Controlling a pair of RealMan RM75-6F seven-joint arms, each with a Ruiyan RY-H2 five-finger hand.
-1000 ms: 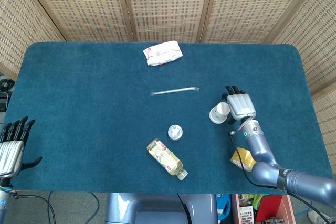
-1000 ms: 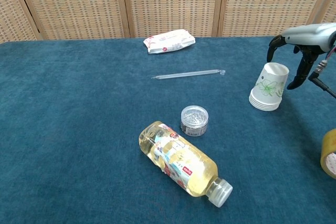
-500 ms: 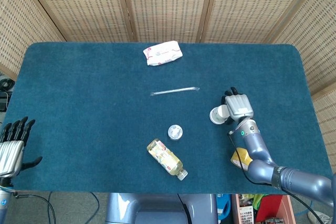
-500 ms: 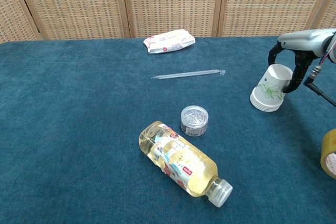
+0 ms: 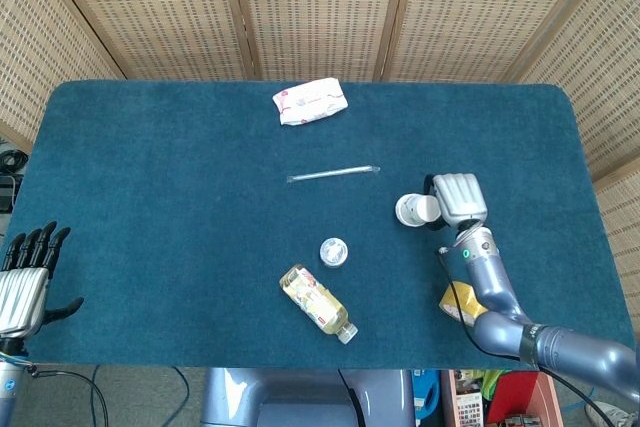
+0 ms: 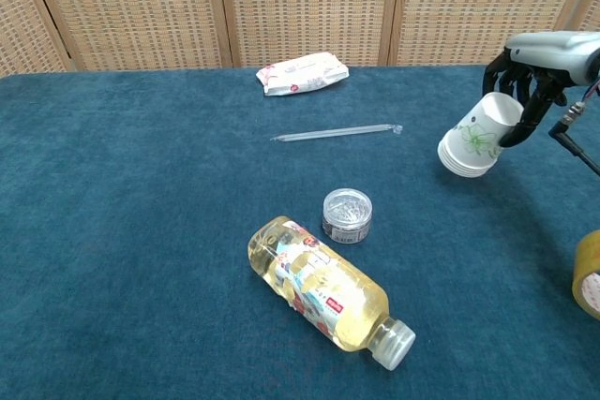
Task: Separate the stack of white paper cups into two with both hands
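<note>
The right hand point(image 6: 527, 81) curls its fingers around the closed end of the cups point(image 6: 474, 138) at the right of the table point(image 6: 141, 231). The stack tilts, rims pointing left and clear of the cloth, probably to offer them to the other hand. The left hand point(image 5: 22, 282) waits spread and empty over the near-left corner, well apart from the cups.

Open blue cloth lies between the left hand point(image 5: 22, 287) and the cup stack point(image 6: 476, 140). Crossing it, the lying bottle point(image 6: 323, 290), small round tin point(image 6: 347, 215) and wrapped straw point(image 6: 336, 131) stand mid-table; the yellow tape roll point(image 6: 588, 273), seemingly off-path, sits near the right edge.
</note>
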